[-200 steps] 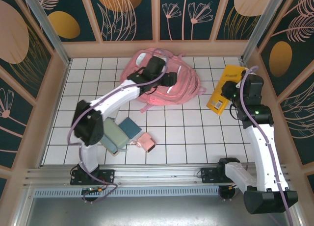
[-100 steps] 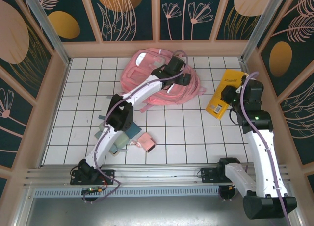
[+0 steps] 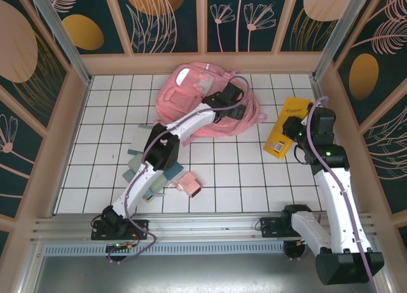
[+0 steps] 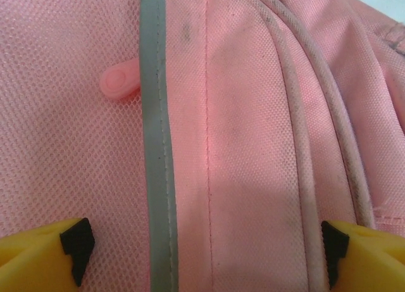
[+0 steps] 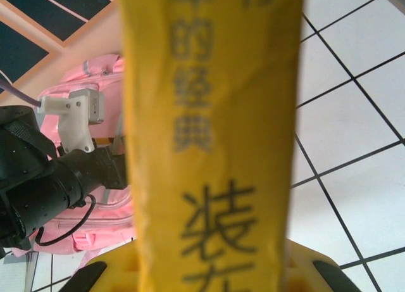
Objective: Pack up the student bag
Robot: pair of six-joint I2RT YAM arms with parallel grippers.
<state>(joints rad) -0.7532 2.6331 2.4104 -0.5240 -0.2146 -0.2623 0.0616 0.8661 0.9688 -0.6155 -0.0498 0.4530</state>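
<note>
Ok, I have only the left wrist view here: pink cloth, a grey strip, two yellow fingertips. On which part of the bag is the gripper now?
Observer: The left gripper is over the right half of the bag.
Operator: And the right arm, is it holding something?
Observer: Yes. The right gripper is shut on a yellow book, to the right of the bag and apart from it.
Operator: Are other things waiting on the table?
Observer: A small pink pouch lies on the tiles nearer the arm bases, beside a pile of greenish items partly under the left arm.
</note>
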